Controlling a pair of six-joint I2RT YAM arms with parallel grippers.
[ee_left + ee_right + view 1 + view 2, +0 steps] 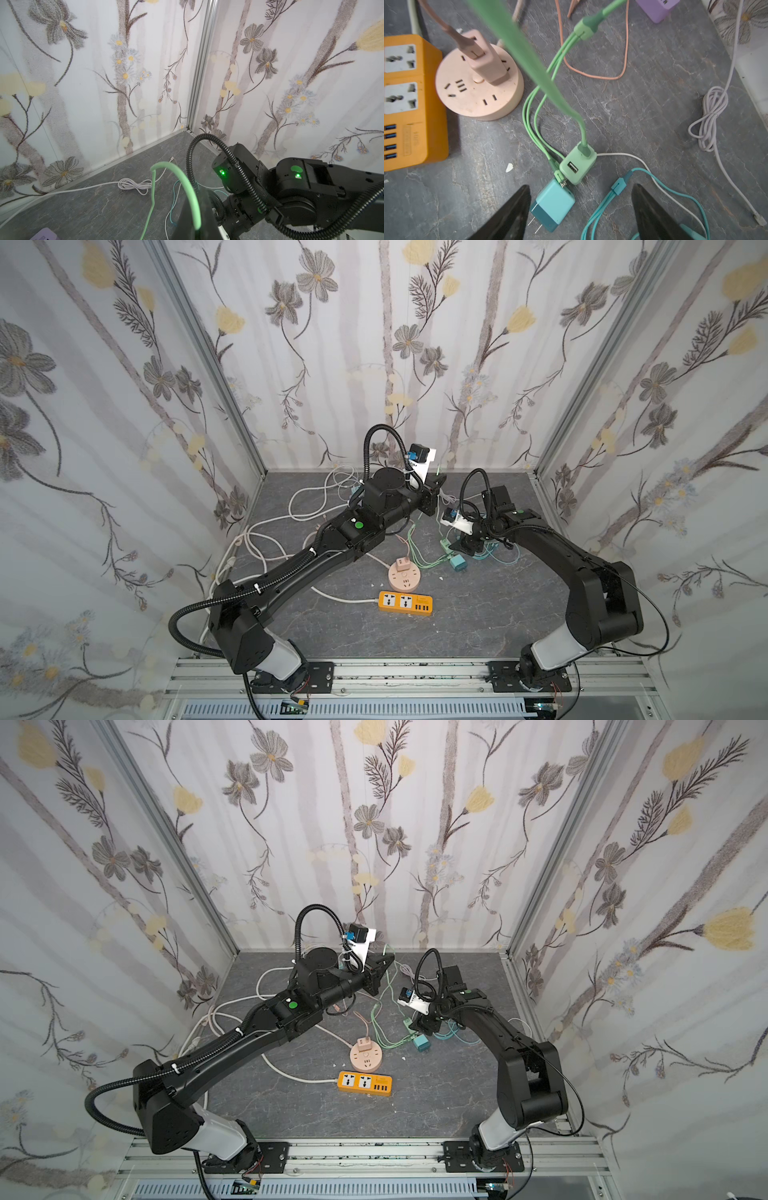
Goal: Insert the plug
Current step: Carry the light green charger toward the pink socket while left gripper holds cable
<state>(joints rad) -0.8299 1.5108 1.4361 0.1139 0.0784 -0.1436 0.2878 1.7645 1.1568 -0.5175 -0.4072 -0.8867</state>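
Note:
A light green charger plug point(578, 164) lies on the grey table, prongs down toward a teal charger point(554, 204) that touches it. Its thick green cable point(529, 56) rises off the table to my left gripper point(434, 485), which hangs raised near the back wall, shut on the cable point(187, 187). My right gripper point(580, 188) hovers open just above the two chargers, one finger on each side of them, holding nothing. In a top view it sits low over the teal charger point(459, 563). The pink round socket point(405, 576) and the orange power strip point(405, 602) lie mid-table.
A pink charger point(483, 58) stands plugged into the pink round socket point(477, 89). Loose teal cable point(612, 199), an orange-pink cable point(591, 74), a coiled white cable point(712, 116) and a purple charger point(656, 8) lie around. Patterned walls close three sides.

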